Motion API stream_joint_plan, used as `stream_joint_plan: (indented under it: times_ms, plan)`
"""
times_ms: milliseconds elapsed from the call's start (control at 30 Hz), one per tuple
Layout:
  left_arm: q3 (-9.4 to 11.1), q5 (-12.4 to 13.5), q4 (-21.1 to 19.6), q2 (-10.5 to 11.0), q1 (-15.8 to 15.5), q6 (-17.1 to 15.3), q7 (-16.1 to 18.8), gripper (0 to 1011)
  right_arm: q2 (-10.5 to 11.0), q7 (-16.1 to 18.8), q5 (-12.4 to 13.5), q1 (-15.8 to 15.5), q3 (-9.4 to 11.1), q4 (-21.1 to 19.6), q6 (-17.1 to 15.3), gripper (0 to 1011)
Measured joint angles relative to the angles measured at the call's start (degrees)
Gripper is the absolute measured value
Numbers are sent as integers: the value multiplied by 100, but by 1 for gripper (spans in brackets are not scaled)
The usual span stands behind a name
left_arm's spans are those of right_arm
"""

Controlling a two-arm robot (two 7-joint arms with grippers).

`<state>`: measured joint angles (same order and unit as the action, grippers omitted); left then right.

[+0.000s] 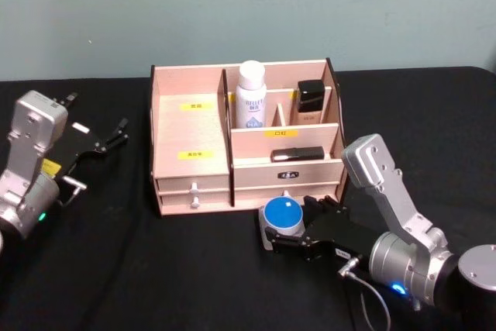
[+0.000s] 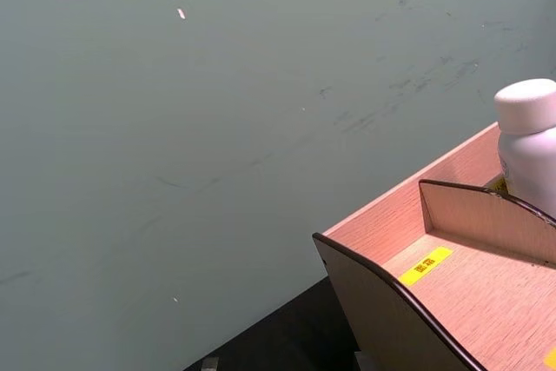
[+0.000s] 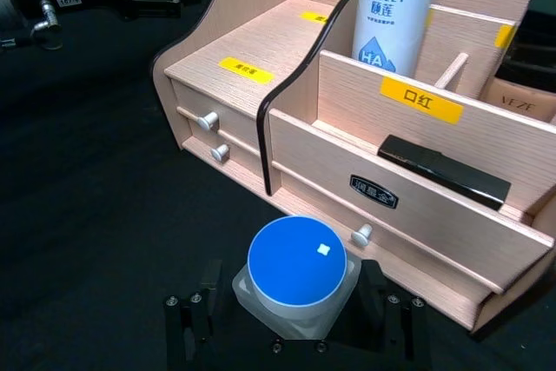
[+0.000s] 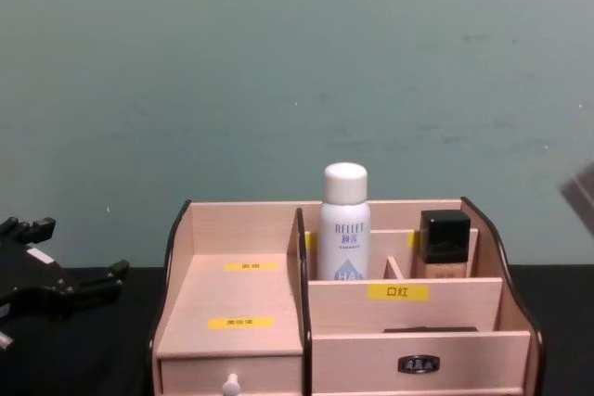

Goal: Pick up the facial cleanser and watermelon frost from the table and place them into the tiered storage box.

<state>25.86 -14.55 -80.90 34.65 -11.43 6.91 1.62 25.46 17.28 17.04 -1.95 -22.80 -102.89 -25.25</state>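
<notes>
Blue-lidded jar (image 1: 281, 215) between the right gripper's (image 1: 291, 226) open fingers, low on the black table (image 1: 155, 269). Just beyond the gripper, tiered storage box (image 1: 190, 125), a drawer knob close to the jar; farther back, white bottle (image 1: 250, 94) upright in a rear compartment. From the right wrist, clear squarish base under the lid; contact with the table hard to judge. Left gripper (image 1: 108, 139) idle, well apart.
</notes>
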Motion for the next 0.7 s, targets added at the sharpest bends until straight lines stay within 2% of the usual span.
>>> stream_joint_plan:
  times_ms: [700]
  plan:
    - [0,0,0,0,0,0,0,1010,-254,62,-320,272,-133,301,-35,1003]
